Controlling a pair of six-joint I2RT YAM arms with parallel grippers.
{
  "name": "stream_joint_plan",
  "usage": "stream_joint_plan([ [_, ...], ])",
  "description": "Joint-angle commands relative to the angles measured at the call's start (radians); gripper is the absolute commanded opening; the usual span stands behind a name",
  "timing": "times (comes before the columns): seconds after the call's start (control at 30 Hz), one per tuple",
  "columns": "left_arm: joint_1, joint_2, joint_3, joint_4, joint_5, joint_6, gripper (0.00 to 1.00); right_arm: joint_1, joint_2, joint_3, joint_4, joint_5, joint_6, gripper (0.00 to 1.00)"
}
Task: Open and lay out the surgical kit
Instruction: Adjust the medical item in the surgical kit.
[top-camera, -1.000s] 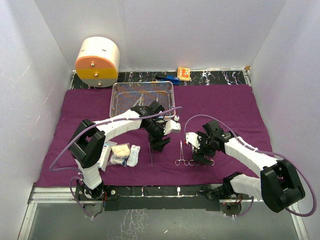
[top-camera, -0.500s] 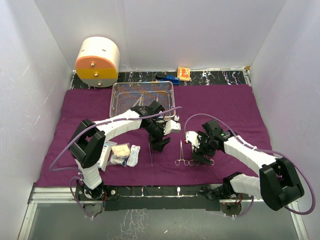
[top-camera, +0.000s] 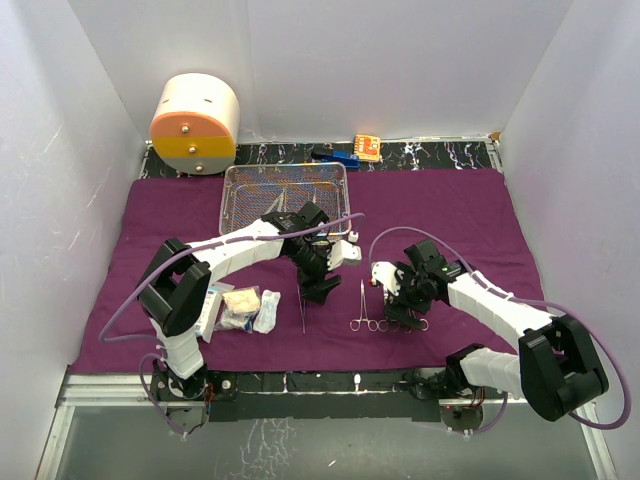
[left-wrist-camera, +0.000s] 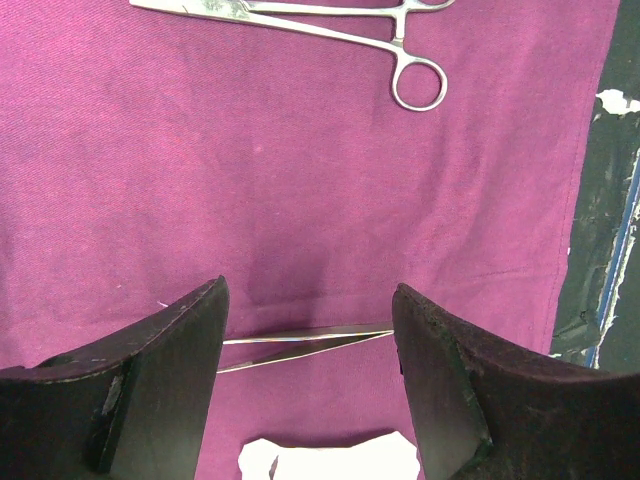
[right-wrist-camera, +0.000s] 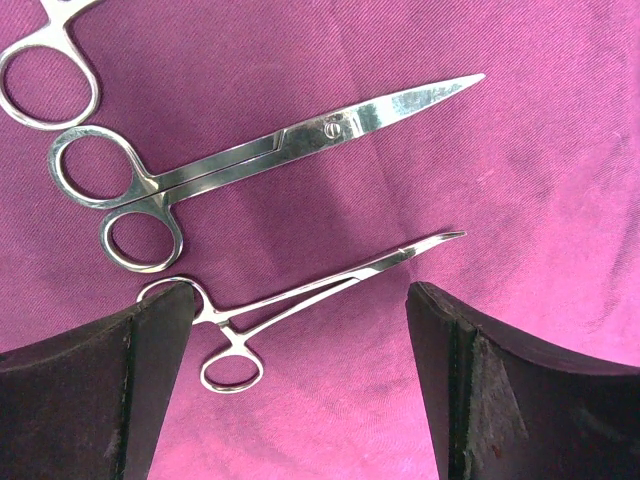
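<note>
The purple cloth (top-camera: 450, 210) lies spread flat over the table, with the silver wire-mesh tray (top-camera: 285, 195) at its back. My left gripper (top-camera: 320, 287) hovers open and low over thin tweezers (left-wrist-camera: 300, 345), which lie on the cloth between its fingers (left-wrist-camera: 170, 360) without touching them. A white gauze piece (left-wrist-camera: 330, 460) shows just below. My right gripper (top-camera: 400, 303) is open over small curved forceps (right-wrist-camera: 320, 285) that lie flat between its fingers, untouched. Scissors (right-wrist-camera: 280, 150) rest just beyond. More forceps (top-camera: 362, 310) lie between the two grippers.
White gauze and packets (top-camera: 245, 308) sit on the cloth near the left arm. A cream-and-orange drum (top-camera: 195, 125) stands at the back left. Small orange (top-camera: 367, 147) and blue (top-camera: 340, 157) items lie on the dark strip behind the cloth. White walls enclose three sides.
My right gripper has crept slightly left over the instruments and its jaws have narrowed a touch. The left arm has not moved.
</note>
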Motion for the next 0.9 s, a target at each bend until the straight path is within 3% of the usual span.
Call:
stream_joint_plan([
  [0.0,0.006,-0.066,-0.012,-0.007,0.040,0.012,0.65,0.004,0.014,0.007,0.098,0.033,0.006,0.86],
  [0.87,0.006,-0.061,-0.010,-0.011,0.048,0.012,0.65,-0.061,-0.013,0.023,0.093,0.006,0.014,0.81],
])
